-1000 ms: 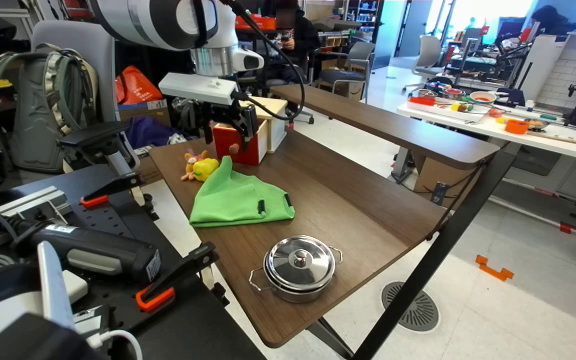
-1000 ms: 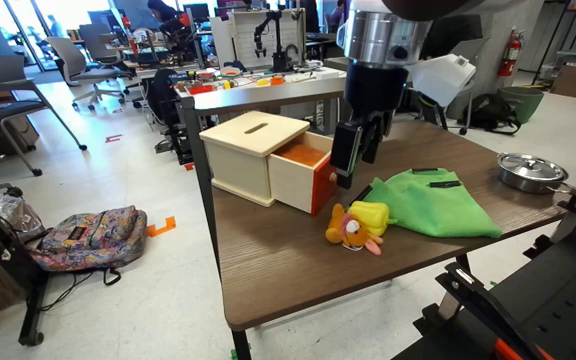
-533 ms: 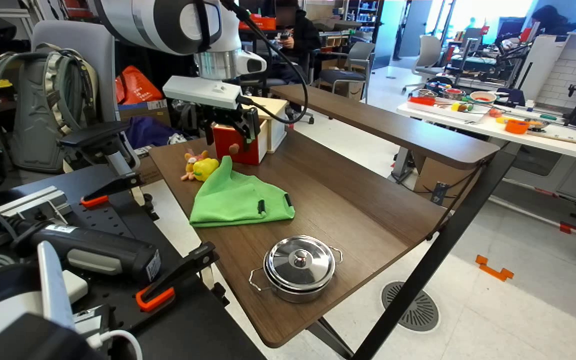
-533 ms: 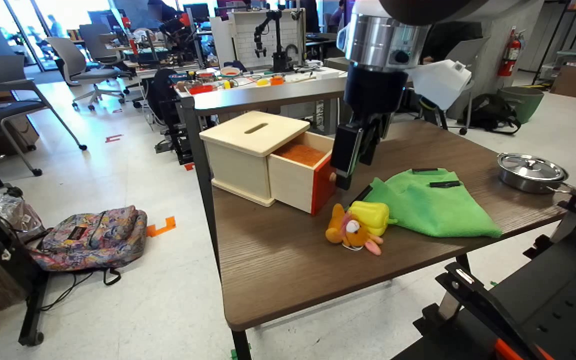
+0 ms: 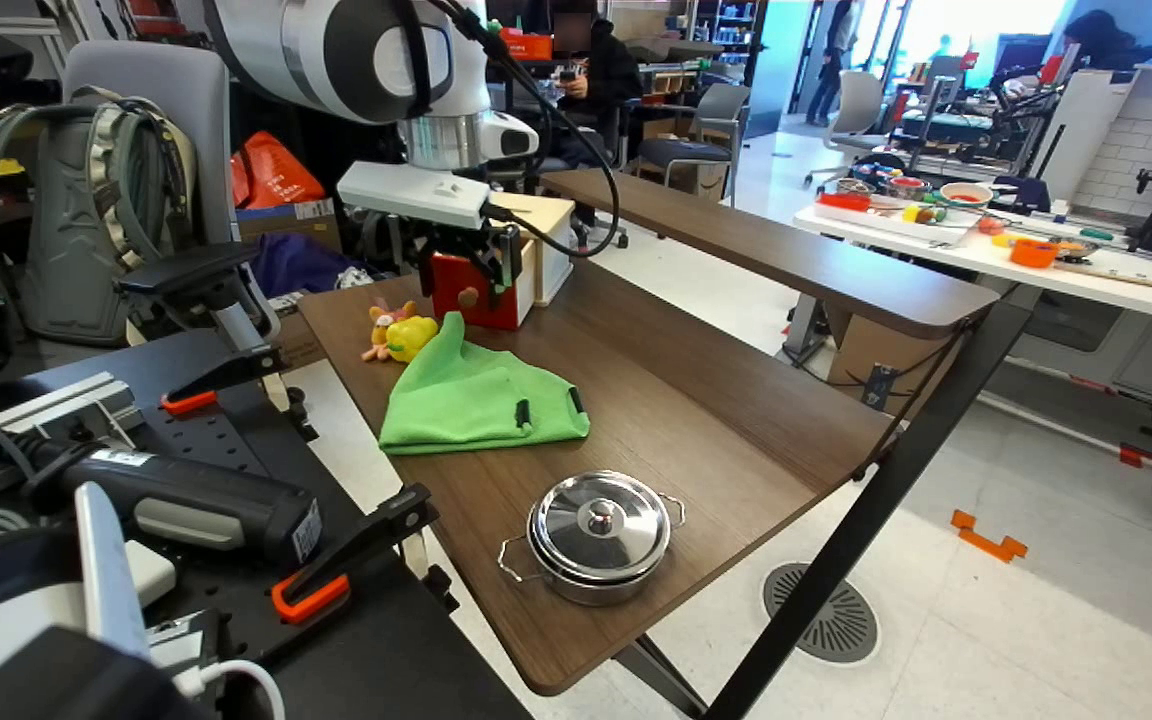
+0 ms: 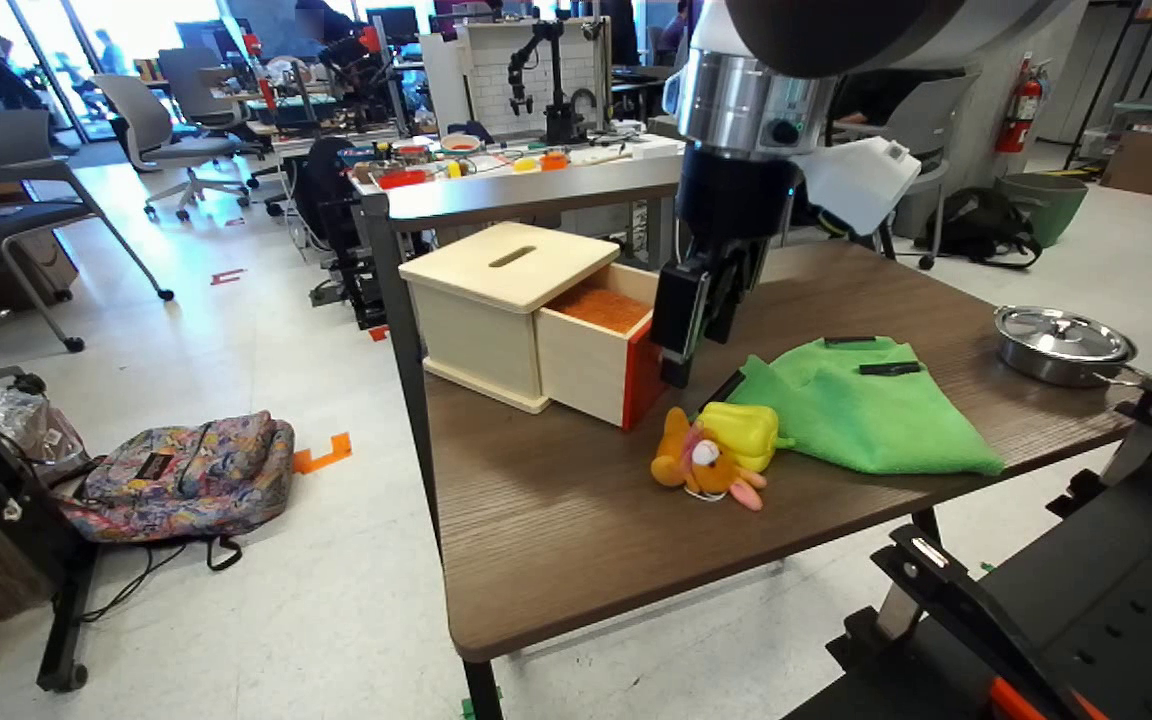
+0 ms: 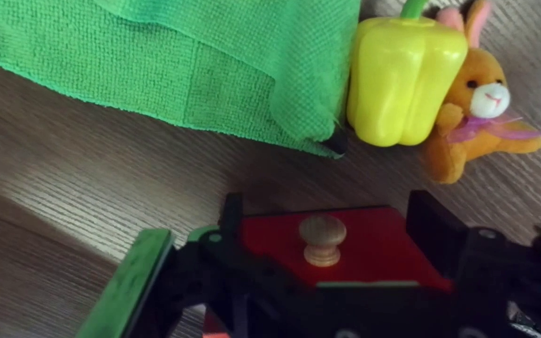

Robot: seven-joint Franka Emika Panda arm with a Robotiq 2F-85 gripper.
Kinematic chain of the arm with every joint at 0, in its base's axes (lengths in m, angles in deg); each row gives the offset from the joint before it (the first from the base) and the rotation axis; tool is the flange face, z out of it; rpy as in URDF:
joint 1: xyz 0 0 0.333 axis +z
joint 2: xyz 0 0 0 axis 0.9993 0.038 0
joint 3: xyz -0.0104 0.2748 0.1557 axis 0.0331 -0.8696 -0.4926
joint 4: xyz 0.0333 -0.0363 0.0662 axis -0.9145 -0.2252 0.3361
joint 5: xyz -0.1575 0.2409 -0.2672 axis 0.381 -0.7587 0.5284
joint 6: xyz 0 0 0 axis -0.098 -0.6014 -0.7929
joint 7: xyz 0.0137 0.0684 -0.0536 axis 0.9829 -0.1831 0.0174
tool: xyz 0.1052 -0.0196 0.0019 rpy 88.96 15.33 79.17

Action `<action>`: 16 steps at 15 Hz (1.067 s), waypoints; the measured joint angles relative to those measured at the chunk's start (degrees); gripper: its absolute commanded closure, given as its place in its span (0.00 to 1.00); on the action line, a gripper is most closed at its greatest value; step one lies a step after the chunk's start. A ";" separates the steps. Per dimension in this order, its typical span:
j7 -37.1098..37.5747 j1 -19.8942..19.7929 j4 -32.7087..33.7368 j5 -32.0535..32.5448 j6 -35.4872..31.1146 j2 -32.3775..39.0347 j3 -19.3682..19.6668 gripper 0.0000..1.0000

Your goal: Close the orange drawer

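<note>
"Standing here, what can you see on the table (image 5: 716, 430)?"

"In an exterior view, a wood-grained brown top. At the near end sits a round, shiny metal pot (image 5: 599, 525) with a lid and two wire handles. Beyond it lie a rumpled green cloth (image 5: 476, 395), a yellow pepper (image 5: 411, 338) and a plush rabbit (image 5: 377, 337). Past those is the orange drawer (image 5: 496, 314), its flat red front partly covered by dark fingers (image 5: 510, 258)."

"How does the drawer sit?"

"In an exterior view, it juts from a boxy, pale wooden cabinet (image 6: 471, 320) with a slot in its top. Its inside shows orange. The fingers hang just before the red front; I cannot tell whether they touch. The rabbit, pepper and cloth lie near that front."

"And the fingers themselves?"

"In the wrist view they stand wide apart, a turned wooden knob (image 7: 322, 239) showing between them. The cloth is nubbly and lies just beside the pepper, which is glossy and lobed; the rabbit, fuzzy orange with a purple ribbon, is right beside it."
</note>
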 measured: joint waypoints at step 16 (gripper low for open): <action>0.38 -0.20 2.58 -0.49 -0.20 1.54 -0.89 0.93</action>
